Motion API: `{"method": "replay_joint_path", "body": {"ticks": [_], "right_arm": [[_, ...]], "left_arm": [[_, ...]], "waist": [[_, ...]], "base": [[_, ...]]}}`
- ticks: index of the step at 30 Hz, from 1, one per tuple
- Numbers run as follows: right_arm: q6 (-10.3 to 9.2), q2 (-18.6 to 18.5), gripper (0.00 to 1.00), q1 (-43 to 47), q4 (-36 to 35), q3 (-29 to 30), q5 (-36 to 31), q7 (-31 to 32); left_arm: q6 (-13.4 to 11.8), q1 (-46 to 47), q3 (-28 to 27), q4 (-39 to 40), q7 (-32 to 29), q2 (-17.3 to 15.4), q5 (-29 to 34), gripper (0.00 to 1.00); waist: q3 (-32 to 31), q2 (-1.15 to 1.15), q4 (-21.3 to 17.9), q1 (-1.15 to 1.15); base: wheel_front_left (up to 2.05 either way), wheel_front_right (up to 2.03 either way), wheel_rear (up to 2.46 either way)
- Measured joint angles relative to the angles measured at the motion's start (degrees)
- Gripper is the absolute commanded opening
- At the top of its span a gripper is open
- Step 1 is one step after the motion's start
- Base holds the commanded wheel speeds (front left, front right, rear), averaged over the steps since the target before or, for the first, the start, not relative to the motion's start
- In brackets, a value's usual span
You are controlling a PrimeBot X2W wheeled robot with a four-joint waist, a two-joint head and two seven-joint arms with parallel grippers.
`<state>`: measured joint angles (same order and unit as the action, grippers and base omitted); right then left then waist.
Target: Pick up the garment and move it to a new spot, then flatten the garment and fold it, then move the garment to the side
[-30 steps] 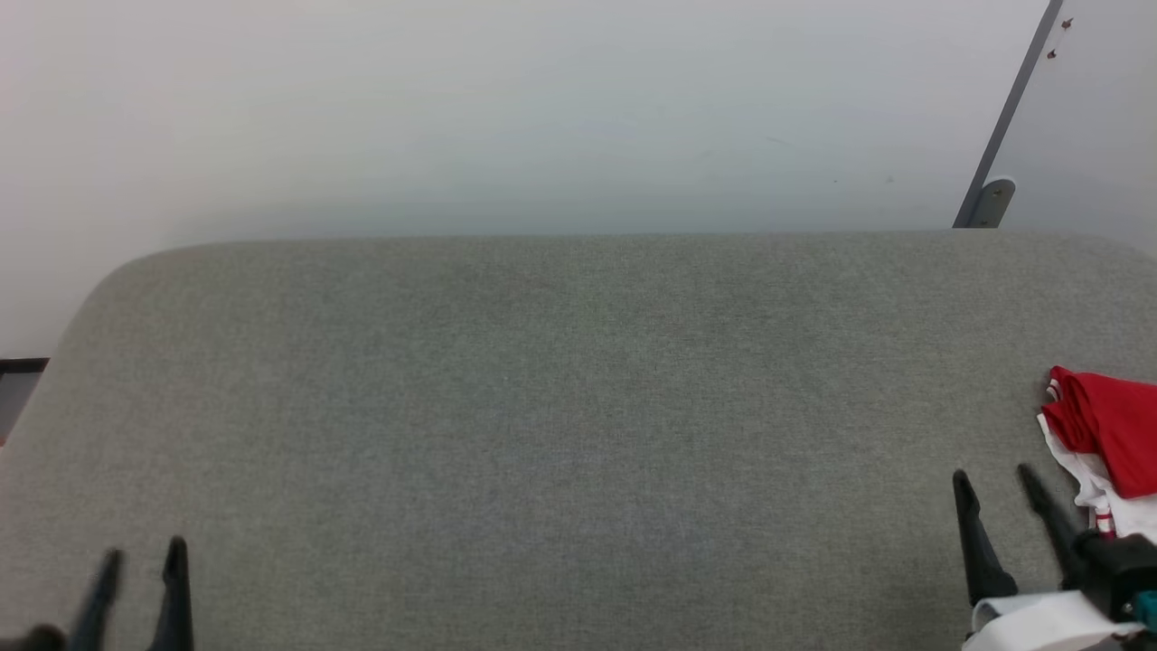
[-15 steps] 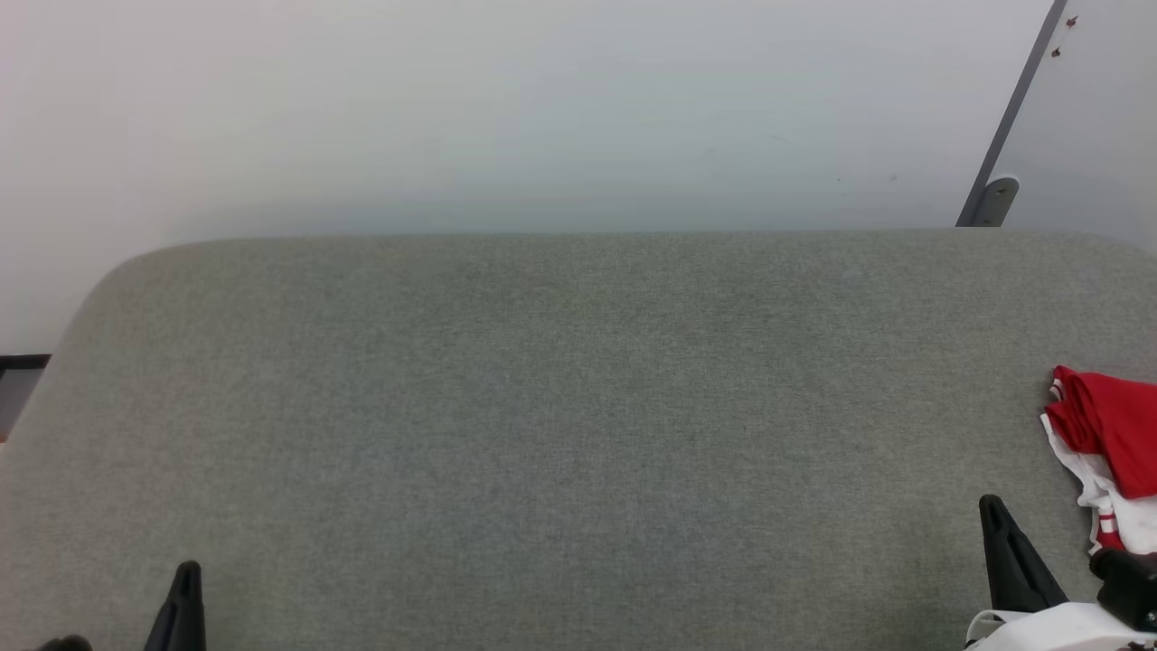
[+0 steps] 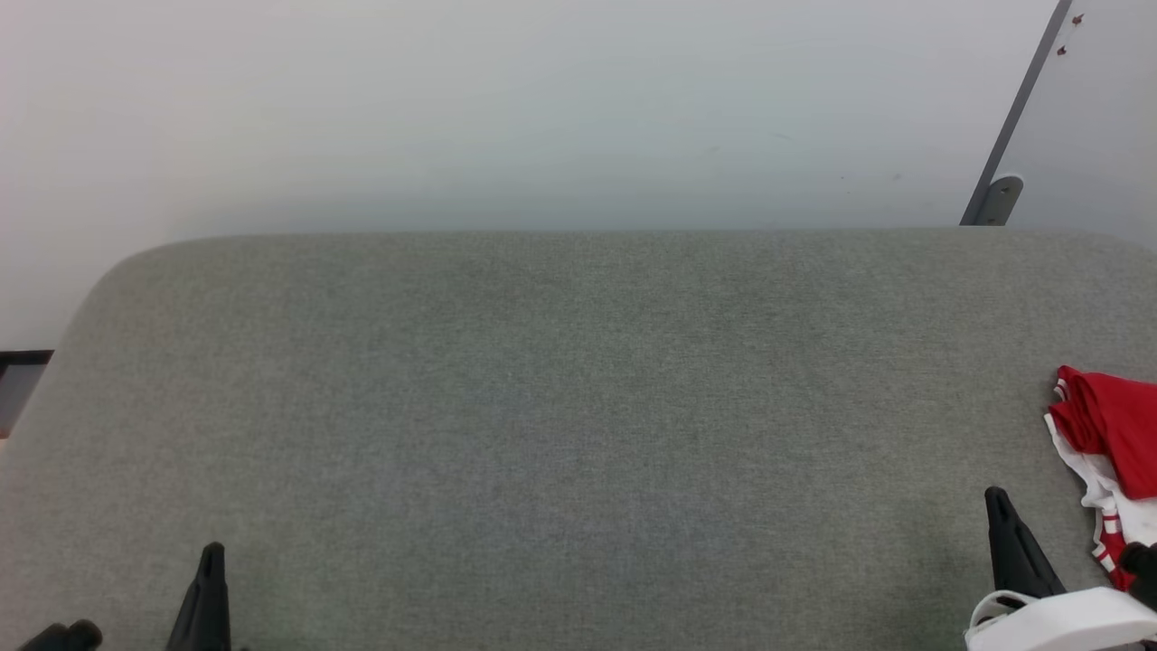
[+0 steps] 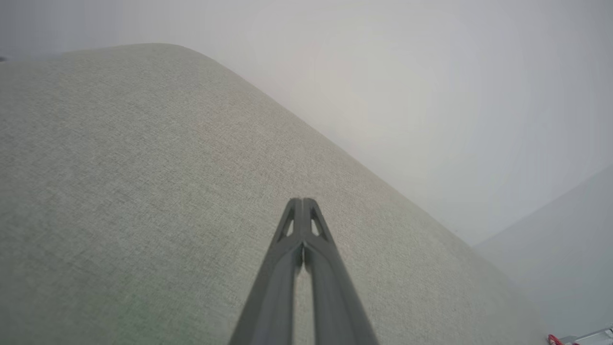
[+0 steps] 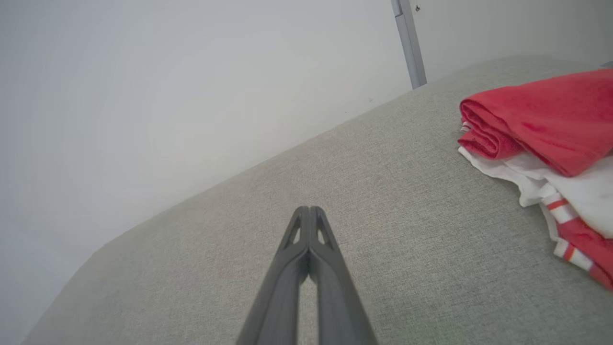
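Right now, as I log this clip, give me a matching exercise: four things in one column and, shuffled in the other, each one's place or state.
Things:
1. shirt
2. left gripper
3. right gripper
4. metal bar

Places or states:
A. jaws shut on nothing, lower left of the head view
B. runs up the wall, upper right of the head view
C. red and white, folded at the right edge of the grey pad
D. jaws shut on nothing, just left of the shirt

Pairs: 1-C, 2-A, 3-D, 4-B.
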<state>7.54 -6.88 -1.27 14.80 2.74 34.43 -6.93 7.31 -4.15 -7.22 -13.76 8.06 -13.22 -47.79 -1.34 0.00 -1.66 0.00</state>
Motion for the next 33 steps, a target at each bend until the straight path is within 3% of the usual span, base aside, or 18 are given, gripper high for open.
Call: {"method": "replay_joint_path", "body": {"ticks": [33], "right_arm": [[-0.01,1.72,0.0,-2.05,-0.32,1.63,25.04,5.95]], "left_arm": [[0.0,4.27,0.26,-0.11,-6.22,4.36,-19.29,0.0]], "waist": [[0.5,0.0,0.54,0.0]], "base": [[0.0,0.0,0.0]]}}
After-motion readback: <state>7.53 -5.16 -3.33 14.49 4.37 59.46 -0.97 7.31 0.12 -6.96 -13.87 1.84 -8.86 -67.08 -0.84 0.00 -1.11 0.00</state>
